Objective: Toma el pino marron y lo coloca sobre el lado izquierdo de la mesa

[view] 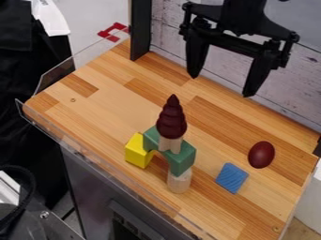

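Note:
The black gripper [220,84] hangs at the top right of the camera view, above the back part of the table [94,101]. Its two fingers are wide apart with nothing between them. Dark brown and shaped like a tiered tree, the pine [171,119] stands upright on a short light wooden piece [170,144], which rests on a green arch block [182,158]. The gripper is above and behind the pine, not touching it. Under the arch are a yellow block [138,151] on the left and a pale wooden cylinder [179,181] on the right.
To the right of the stack lie a blue block [232,178] and a dark red egg-shaped object [261,154]. A transparent rim [59,77] edges the table's left side. A black post [141,30] and a whitish plank wall [169,28] stand at the back.

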`<state>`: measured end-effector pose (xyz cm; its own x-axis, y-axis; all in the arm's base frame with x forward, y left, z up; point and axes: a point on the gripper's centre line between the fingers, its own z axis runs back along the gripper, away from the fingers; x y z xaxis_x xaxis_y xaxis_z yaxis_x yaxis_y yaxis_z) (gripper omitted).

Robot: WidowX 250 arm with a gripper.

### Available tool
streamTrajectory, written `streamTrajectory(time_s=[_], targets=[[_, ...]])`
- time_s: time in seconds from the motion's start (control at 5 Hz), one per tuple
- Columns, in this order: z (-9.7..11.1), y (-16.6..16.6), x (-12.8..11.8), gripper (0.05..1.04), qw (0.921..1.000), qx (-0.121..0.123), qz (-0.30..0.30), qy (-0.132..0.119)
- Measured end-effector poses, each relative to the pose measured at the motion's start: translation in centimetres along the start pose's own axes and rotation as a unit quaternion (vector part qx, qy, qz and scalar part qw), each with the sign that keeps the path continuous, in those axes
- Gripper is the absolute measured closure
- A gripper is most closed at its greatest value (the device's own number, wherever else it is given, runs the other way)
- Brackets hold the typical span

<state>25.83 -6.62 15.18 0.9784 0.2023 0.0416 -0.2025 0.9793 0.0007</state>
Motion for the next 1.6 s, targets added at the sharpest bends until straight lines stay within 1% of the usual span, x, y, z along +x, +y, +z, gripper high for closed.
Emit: streamTrajectory(time_s=[0.2,0.4,0.6,0.8,1.0,1.2,1.4,1.6], targets=[[-0.7,0.0,-0.1,0.083,0.9999,0.006,-0.001,0.011],[-0.3,0.8,0.9,0.083,1.0,0.003,0.003,0.003],[0.2,2.0,1.9,0.083,0.9998,0.008,0.012,-0.013],[0.4,2.8,2.0,0.083,0.9997,0.012,0.014,-0.015],[1.4,3.2,1.2,0.083,0.9999,-0.004,0.013,-0.006],[1.6,3.4,-0.5,0.083,0.9997,-0.014,0.014,0.017],[1.4,3.4,-1.6,0.083,0.999,-0.032,0.017,0.027],[0.9,3.8,-1.9,0.083,0.9983,-0.038,0.022,0.038]])
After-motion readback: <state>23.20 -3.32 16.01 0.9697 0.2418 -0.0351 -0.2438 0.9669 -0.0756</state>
